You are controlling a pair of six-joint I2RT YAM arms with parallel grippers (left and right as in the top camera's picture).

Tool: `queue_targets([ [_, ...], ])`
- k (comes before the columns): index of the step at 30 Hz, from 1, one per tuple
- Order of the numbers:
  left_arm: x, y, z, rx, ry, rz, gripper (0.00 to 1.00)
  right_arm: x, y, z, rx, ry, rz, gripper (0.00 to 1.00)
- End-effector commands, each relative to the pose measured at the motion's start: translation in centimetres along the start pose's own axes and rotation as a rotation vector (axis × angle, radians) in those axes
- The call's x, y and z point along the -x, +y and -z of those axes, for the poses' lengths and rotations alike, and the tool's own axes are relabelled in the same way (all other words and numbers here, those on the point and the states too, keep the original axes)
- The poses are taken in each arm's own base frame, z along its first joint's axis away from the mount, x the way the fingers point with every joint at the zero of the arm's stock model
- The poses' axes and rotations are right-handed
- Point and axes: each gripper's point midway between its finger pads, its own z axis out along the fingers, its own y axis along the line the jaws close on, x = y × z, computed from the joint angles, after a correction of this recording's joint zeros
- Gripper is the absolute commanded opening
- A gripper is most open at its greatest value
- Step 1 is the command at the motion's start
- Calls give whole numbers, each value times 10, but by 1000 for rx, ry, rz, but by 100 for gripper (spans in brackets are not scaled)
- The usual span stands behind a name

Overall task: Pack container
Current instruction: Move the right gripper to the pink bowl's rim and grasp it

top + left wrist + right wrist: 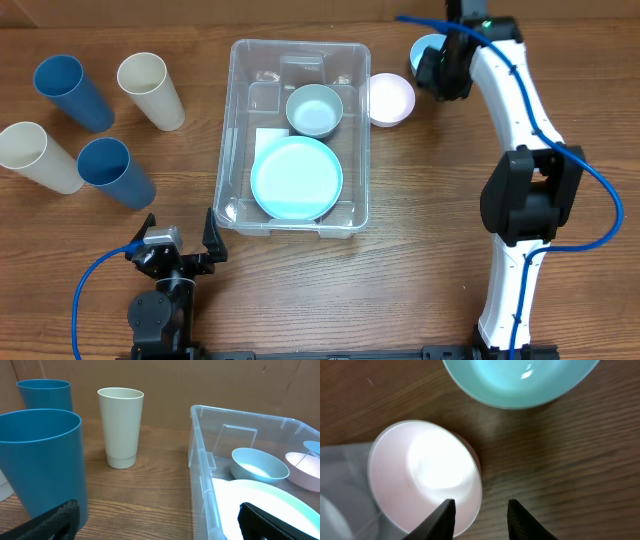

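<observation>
This looked like a robot lab, not a home; a white robot arm [520,110] and a small black robot arm [160,305] stood at the edge of a wooden desk [420,280]; blue cables [600,190] ran along them; plastic cups [150,90], bowls [390,98] and a clear container [238,120] were set out on the desk; a plain brown board [200,380] stood behind it.
</observation>
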Motion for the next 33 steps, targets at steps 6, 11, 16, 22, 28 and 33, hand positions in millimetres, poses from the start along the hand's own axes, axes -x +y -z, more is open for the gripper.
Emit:
queue_targets([
  [6, 0, 0, 0, -5, -4, -15, 100, -20, -5, -37, 38, 50, -8, 28],
  [11, 0, 0, 0, -5, -4, -15, 100, -21, 3, -40, 47, 40, 8, 28],
  [16, 0, 0, 0, -5, -4, -14, 100, -20, 14, -41, 61, 20, 30, 28],
  [22, 0, 0, 0, -5, -4, -15, 100, -18, 16, -41, 64, 11, 15, 4],
  [28, 0, 0, 0, -5, -4, -15, 100, -17, 12, -41, 41, 5, 14, 4],
  [33, 0, 0, 0, -5, -4, -15, 100, -12, 4, -32, 3, -6, 5, 4],
])
